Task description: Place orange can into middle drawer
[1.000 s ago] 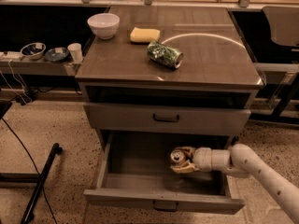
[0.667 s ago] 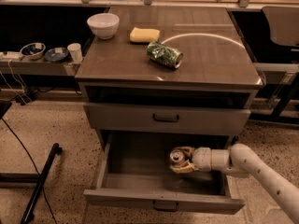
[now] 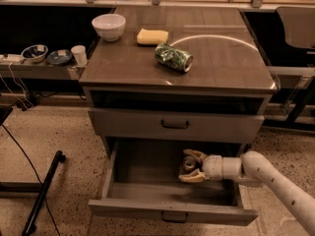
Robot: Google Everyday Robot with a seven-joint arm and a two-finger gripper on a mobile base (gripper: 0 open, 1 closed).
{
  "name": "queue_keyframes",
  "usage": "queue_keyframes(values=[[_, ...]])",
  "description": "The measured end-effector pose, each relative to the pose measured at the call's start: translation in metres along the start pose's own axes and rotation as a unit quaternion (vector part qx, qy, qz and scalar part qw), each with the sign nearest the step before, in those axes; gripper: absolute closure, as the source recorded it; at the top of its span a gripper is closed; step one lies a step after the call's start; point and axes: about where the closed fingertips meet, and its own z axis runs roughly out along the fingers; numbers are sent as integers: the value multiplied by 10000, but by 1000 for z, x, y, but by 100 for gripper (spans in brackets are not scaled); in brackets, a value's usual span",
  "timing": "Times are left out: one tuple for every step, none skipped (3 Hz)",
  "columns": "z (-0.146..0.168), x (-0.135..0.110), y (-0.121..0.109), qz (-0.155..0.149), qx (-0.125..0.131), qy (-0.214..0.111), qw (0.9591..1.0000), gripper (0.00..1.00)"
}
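The middle drawer [image 3: 147, 188] is pulled open at the bottom of the grey cabinet, showing its deep boxy inside. My gripper [image 3: 191, 166] reaches in from the right on a pale arm and sits low over the right half of the drawer floor. Its two tan fingers [image 3: 190, 177] open around the orange can [image 3: 188, 162]. The can's silver top rim faces up, and most of its body is hidden by the fingers. I cannot tell whether the can touches the drawer floor.
Another grey drawer [image 3: 174, 125] above shows only its flat front. On the cabinet top lie a green leaf-patterned can [image 3: 173, 57], a yellow sponge [image 3: 152, 36] and a white bowl [image 3: 109, 26]. A side shelf [image 3: 47, 69] at left holds small bowls and a cup. A black pole [image 3: 42, 193] lies on the floor.
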Motion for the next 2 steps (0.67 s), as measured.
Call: queue_keyframes(values=[[0, 0, 0, 0, 0, 0, 10000, 0], [0, 0, 0, 0, 0, 0, 10000, 0]])
